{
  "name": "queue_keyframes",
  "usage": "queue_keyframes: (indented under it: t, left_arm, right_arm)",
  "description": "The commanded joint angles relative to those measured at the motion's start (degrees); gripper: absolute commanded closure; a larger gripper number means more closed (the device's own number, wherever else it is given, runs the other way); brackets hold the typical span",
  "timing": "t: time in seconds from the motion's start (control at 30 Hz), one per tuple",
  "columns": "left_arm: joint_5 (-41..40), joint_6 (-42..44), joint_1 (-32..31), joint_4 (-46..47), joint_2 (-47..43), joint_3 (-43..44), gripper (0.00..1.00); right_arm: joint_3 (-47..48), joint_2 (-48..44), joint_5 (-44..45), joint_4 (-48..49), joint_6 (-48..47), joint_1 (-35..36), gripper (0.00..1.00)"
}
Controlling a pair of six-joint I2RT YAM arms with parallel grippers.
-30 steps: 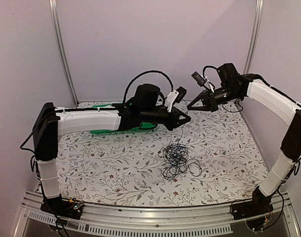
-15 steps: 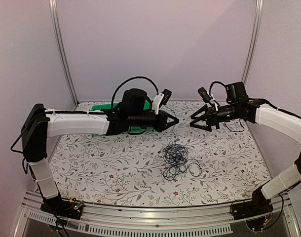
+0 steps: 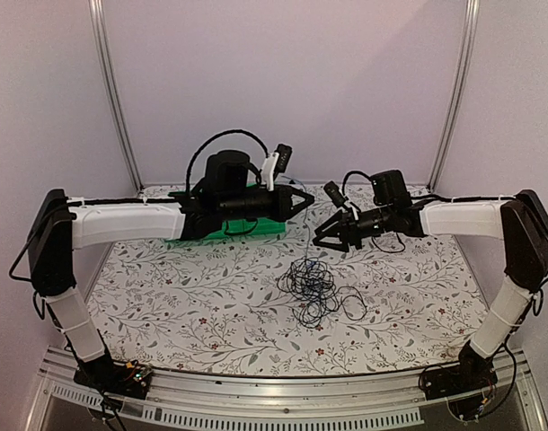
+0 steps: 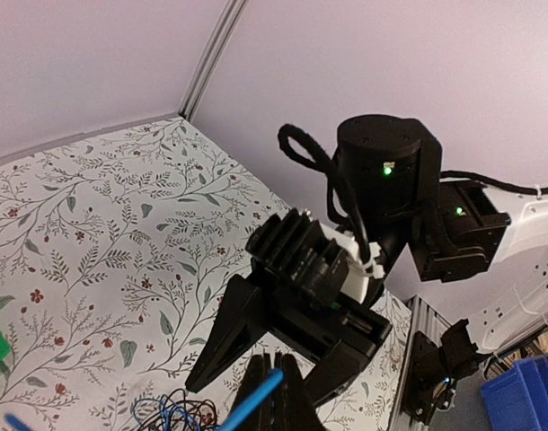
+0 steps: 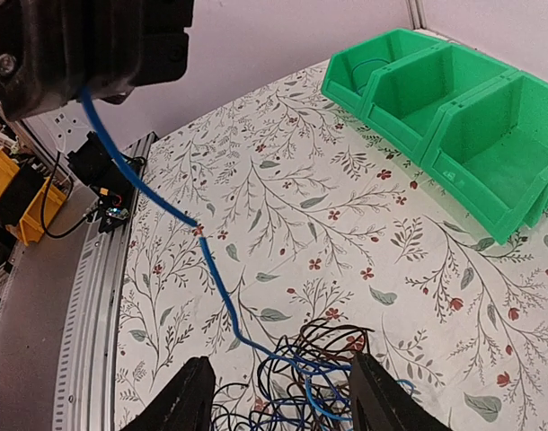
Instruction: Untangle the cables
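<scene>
Left gripper [image 3: 303, 199] is clamped on the blue cable [image 5: 157, 193]. It has drawn back toward the upper left of the top view since a second ago. The strand runs slack down to the tangle [image 3: 313, 285]. The tangle lies mid-table [image 3: 184, 296], about where it was. Right gripper [image 3: 328, 237] has come down from the upper right to just above and right of the tangle, fingers [image 5: 191, 400] spread apart with nothing between them. A green bin [image 3: 256, 226] sits behind the left gripper.
</scene>
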Motion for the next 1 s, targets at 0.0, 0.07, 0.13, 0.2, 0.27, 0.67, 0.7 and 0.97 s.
queue_keyframes:
  t: [0.0,0.07,0.13,0.2,0.27,0.67,0.7,0.97]
  left_arm:
    - [-1.1,-1.2,1.4,0.7,-2.6,-0.3,1.0]
    - [-1.5,-1.6,1.6,0.6,-3.1,-0.5,1.0]
    - [-1.9,-2.1,1.8,0.5,-3.8,-0.4,1.0]
    - [-2.1,-2.4,2.1,0.4,-4.3,-0.2,1.0]
    - [-2.1,-2.8,2.2,0.0,-4.6,0.5,1.0]
    - [-4.1,-1.2,2.2,-5.7,-8.6,6.2,1.0]
    - [-4.9,-0.4,2.3,-6.8,-9.0,8.2,1.0]
    - [-9.9,5.6,3.3,-11.7,-12.3,18.1,1.0]
  right_arm:
    - [0.9,3.9,-2.3,4.6,1.2,1.4,0.46]
    - [1.4,5.2,-2.7,5.3,1.2,1.8,0.46]
    - [2.1,6.5,-3.1,5.5,1.4,2.3,0.47]
    - [2.7,8.2,-3.0,6.0,1.7,2.9,0.48]
    - [3.2,9.7,-2.6,7.1,2.5,3.6,0.48]
    - [5.8,20.5,1.9,13.2,16.0,3.9,0.78]
    - [5.5,20.7,2.3,12.8,15.9,3.9,0.79]
    - [1.1,21.4,5.6,12.3,16.7,3.8,0.81]
